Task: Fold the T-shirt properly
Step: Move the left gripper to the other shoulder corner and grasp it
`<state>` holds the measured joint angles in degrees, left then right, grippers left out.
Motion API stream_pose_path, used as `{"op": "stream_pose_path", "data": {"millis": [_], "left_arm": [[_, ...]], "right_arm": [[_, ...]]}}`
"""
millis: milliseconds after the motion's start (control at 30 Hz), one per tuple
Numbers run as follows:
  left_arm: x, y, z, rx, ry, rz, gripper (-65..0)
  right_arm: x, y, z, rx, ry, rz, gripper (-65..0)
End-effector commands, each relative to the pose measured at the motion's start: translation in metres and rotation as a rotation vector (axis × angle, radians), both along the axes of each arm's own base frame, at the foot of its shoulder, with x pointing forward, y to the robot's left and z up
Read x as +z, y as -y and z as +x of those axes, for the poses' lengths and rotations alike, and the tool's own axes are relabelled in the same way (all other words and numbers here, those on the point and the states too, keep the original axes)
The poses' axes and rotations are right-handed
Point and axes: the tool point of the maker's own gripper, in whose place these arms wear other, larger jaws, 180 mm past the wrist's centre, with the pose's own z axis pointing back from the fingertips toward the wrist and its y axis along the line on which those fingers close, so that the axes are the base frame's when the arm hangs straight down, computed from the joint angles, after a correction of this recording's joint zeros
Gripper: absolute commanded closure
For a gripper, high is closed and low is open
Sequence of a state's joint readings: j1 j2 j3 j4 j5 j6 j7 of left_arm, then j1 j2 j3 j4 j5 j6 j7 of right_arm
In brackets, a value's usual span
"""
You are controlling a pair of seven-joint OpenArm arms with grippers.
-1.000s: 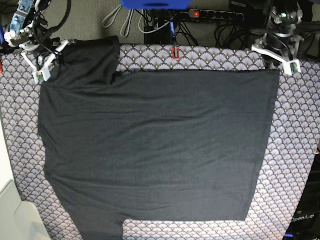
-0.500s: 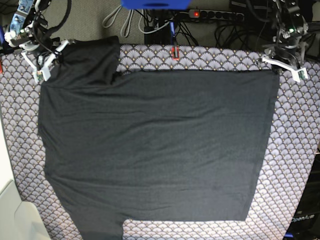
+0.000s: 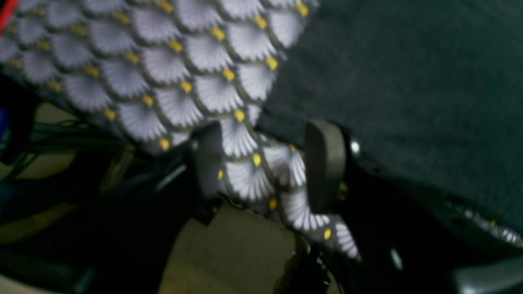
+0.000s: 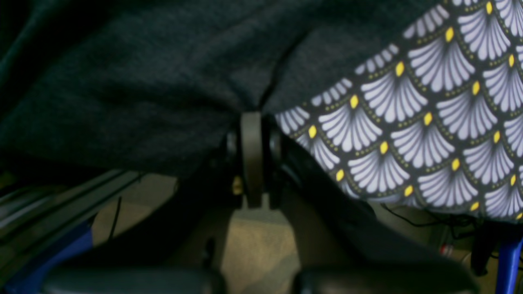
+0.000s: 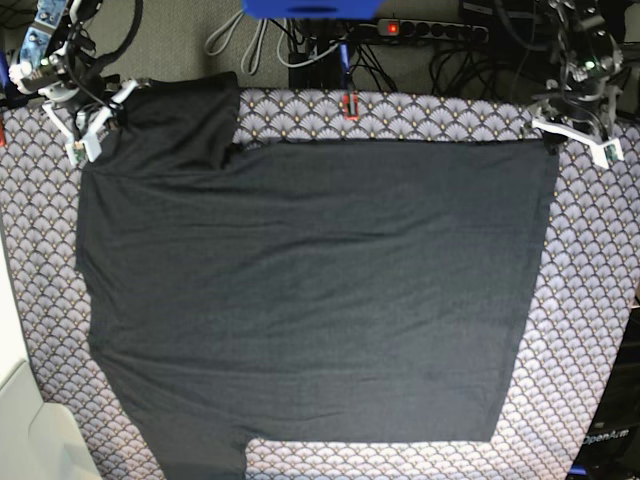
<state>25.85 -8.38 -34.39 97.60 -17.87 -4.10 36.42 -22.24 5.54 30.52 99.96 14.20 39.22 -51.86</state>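
Note:
The dark charcoal T-shirt (image 5: 310, 300) lies spread flat on the patterned tablecloth (image 5: 590, 280), with no print showing. My right gripper (image 5: 95, 125), at the base view's upper left, is shut on the edge of the far sleeve. In the right wrist view its pads (image 4: 252, 155) are pressed together with the dark cloth (image 4: 143, 81) bunched at them. My left gripper (image 5: 578, 138) is open just beyond the shirt's far right corner. In the left wrist view the shirt's corner shows between its fingers (image 3: 325, 163), and the shirt's edge (image 3: 408, 81) lies beside the right finger.
The table's far edge runs just behind both grippers, with cables and a power strip (image 5: 430, 30) on the floor beyond. A small red item (image 5: 350, 105) sits at the far edge. A white bin (image 5: 30, 430) stands at the near left.
My left gripper has moved right and a little nearer, staying by the shirt's far right corner. The right gripper and the shirt have not moved.

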Motion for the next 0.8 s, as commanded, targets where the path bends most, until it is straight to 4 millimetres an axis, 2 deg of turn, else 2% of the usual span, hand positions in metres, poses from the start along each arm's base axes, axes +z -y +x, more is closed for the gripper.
{"op": "stream_pose_path", "data": {"millis": [0, 100, 200, 400, 633, 767], "left_arm": [[0.009, -0.004, 0.004, -0.004, 0.027, 0.021, -32.6], [0.010, -0.004, 0.006, -0.006, 0.031, 0.021, -32.6], [0.012, -0.002, 0.016, -0.019, 0.052, 0.015, -32.6], [-0.003, 0.000, 0.023, -0.024, 0.041, -0.025, -32.6], [-0.012, 0.000, 0.025, -0.011, 0.029, -0.043, -32.6], [-0.014, 0.001, 0.033, -0.006, 0.036, -0.054, -32.6]], "right_arm": [[0.007, 0.002, 0.005, 0.016, 0.030, -0.007, 0.0], [0.007, 0.001, 0.006, 0.019, 0.030, -0.006, 0.0], [0.007, 0.001, 0.006, 0.020, 0.030, -0.005, 0.0], [0.007, 0.001, 0.006, 0.020, 0.030, -0.005, 0.0], [0.006, 0.001, 0.005, 0.020, 0.028, -0.005, 0.0], [0.006, 0.001, 0.005, 0.020, 0.028, -0.005, 0.0]]}}
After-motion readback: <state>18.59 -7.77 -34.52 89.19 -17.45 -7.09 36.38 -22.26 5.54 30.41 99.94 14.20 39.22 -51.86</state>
